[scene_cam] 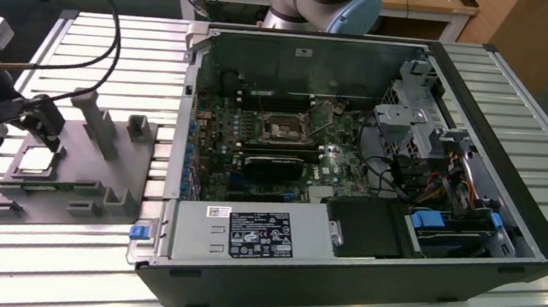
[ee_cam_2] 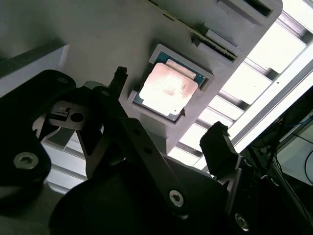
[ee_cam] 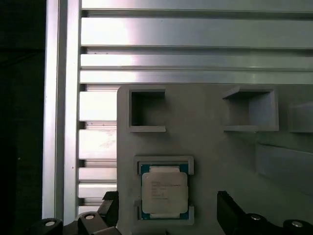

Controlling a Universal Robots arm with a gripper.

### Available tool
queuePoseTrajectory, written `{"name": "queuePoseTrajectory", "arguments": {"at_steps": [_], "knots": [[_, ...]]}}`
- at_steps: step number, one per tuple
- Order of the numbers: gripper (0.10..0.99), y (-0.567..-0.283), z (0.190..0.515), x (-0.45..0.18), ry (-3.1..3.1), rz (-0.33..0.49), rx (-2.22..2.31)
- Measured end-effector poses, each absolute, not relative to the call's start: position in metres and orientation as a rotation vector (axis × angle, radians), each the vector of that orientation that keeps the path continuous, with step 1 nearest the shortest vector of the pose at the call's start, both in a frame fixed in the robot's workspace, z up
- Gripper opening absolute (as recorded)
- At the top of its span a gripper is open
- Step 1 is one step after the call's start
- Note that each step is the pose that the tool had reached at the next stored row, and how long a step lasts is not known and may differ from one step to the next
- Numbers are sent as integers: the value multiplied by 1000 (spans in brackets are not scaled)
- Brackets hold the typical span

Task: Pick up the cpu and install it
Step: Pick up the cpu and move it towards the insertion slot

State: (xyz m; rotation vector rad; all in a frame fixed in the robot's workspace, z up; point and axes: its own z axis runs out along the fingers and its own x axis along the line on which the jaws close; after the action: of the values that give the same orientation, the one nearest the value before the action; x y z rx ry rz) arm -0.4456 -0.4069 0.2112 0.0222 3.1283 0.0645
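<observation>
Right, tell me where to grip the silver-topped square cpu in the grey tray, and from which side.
Grip the small silver-topped square cpu by its two opposite edges left free of the grey plastic tray's raised lips, coming straight down from above: it lies flat in a recess, lips fencing the other two edges.

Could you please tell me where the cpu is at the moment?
The cpu sits in a recess of the grey tray at the exterior view's left, beside the computer case, with the open pincer poised over it.
</observation>
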Motion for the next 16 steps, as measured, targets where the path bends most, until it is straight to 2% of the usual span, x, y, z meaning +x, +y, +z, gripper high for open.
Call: {"name": "queuePoseTrajectory", "arguments": {"at_steps": [12,13,16], "knots": [[867,-408,190,-447,3128,64,22],[796,-408,189,-447,3128,64,22],[784,-408,188,-447,3128,64,22]]}}
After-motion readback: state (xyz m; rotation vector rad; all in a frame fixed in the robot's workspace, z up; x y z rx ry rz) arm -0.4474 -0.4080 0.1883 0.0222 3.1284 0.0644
